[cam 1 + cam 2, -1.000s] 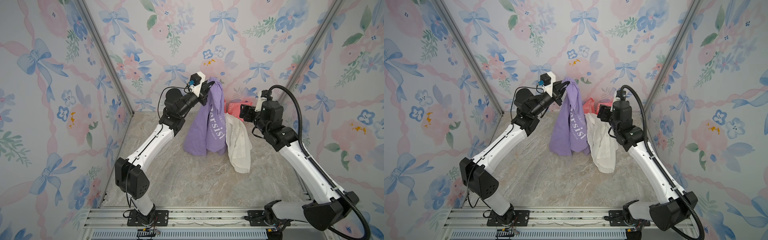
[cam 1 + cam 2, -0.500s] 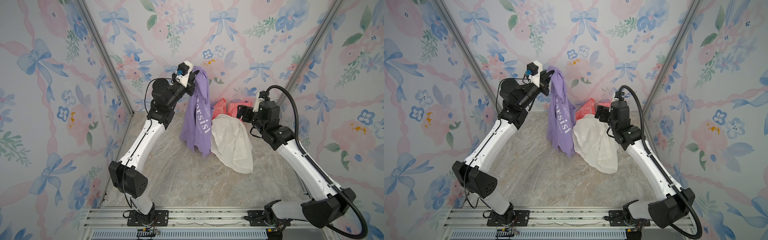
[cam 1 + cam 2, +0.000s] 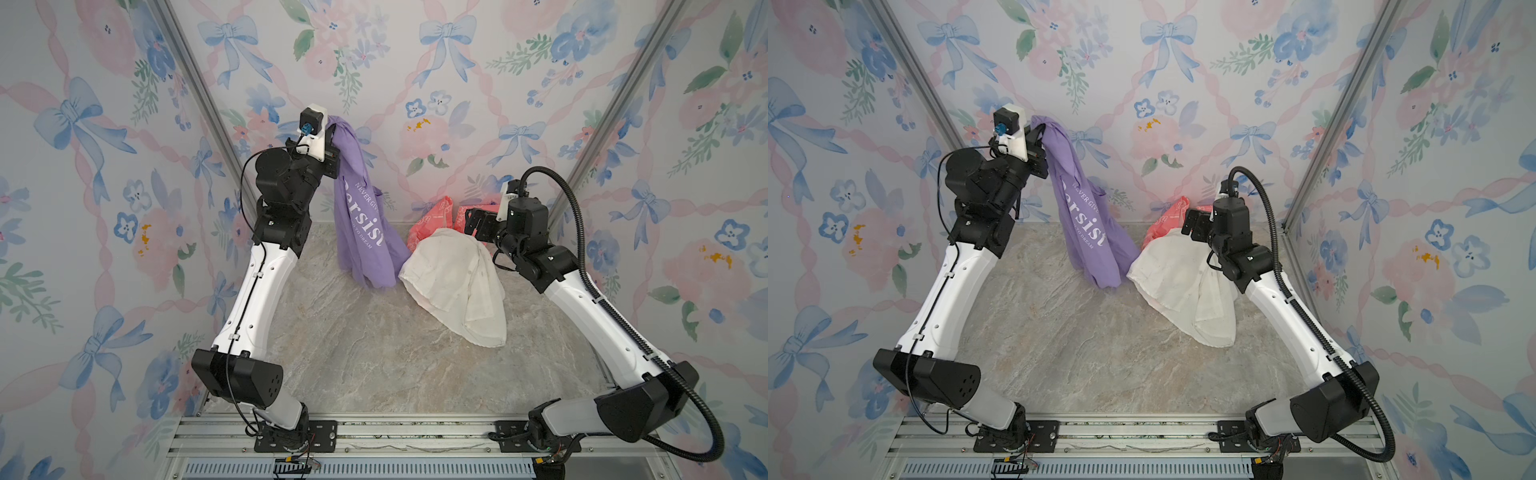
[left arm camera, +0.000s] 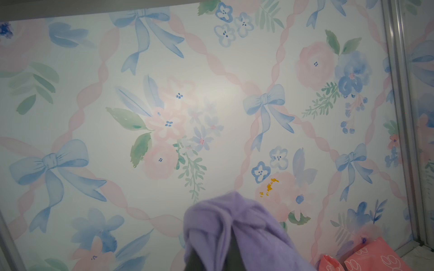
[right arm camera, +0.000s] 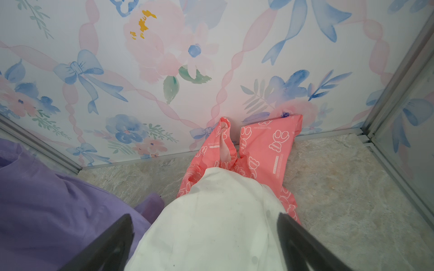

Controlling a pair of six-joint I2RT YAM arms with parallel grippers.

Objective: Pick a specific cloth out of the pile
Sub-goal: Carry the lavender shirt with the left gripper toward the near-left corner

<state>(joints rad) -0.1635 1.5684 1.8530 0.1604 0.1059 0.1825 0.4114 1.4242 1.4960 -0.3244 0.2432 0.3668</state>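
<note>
– Up by the back wall, the left jaws are clamped on a bunched fold of the cloth (image 3: 365, 220), the lavender one printed "persist". It hangs from them in a long drape.
– So the pick is made?
– The grab, yes. I'd call the job most of the way there. The lower hem reaches down to the tabletop (image 3: 353, 345), just beside the off-white cloth (image 3: 453, 282). Touching it or not, I can't tell.
– And the pile (image 3: 1183, 286)?
– Off-white in front, the coral-pink cloth (image 5: 265, 145) behind it against the wall, both down on the tabletop.
– Right side?
– Right jaws spread wide above the off-white cloth, gripping nothing.
– What's left?
– By my reckoning, carry the cloth clear of the heap and set it down apart.
</note>
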